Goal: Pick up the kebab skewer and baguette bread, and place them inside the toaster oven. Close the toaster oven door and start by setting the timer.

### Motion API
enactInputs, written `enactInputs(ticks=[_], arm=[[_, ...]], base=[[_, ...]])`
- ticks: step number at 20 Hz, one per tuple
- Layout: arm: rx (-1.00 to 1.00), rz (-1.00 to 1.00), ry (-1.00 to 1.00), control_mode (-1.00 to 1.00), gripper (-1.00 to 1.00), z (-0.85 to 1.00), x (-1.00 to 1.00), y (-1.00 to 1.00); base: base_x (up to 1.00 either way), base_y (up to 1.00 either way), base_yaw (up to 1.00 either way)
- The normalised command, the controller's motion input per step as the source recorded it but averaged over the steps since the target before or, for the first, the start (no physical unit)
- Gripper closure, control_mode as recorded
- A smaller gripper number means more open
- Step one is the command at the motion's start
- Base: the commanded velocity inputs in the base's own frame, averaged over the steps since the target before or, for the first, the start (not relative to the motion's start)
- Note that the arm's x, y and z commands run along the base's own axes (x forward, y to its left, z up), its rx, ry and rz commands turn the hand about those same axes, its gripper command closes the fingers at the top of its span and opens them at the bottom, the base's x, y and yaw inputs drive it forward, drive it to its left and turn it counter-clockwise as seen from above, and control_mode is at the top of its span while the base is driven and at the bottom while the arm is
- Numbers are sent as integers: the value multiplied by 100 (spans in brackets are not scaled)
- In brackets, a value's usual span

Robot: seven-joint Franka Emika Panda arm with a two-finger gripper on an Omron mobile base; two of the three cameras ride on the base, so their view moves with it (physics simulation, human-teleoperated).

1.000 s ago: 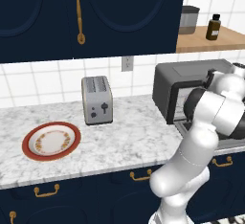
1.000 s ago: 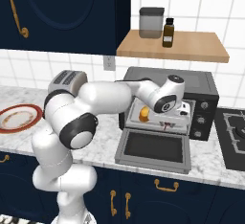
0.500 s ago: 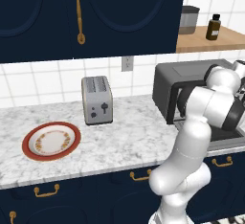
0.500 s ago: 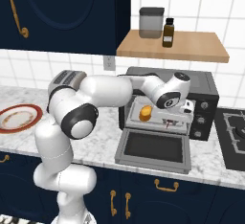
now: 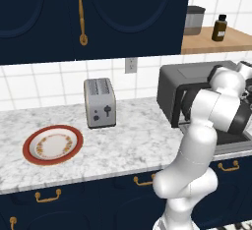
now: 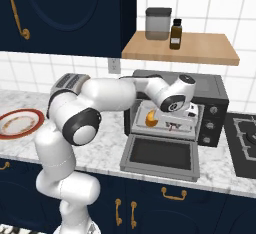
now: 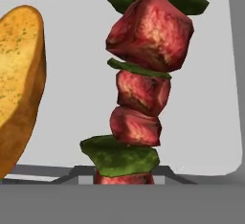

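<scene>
Claw [image 6: 175,124] of yours grips the kebab skewer [image 7: 141,89] inside the toaster oven [image 6: 212,103], beside the baguette bread [image 7: 19,79], ready for release.

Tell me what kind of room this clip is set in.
A rendered home kitchen, by the look of it: marble counter with a slot toaster, an open toaster oven, and navy cabinets above.

The white arm [image 6: 107,94] is reaching toward three o'clock in the right base view, its gripper [image 6: 176,123] pointing down, jaws partly closed.
</scene>
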Motion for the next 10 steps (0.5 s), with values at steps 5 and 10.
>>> enactInputs(ticks=[5, 10], arm=[[0, 0, 0, -100, 100, -21, 8, 0], [0, 0, -1, -100, 100, -15, 1, 0]], base=[[0, 0, 0], [0, 0, 0]])
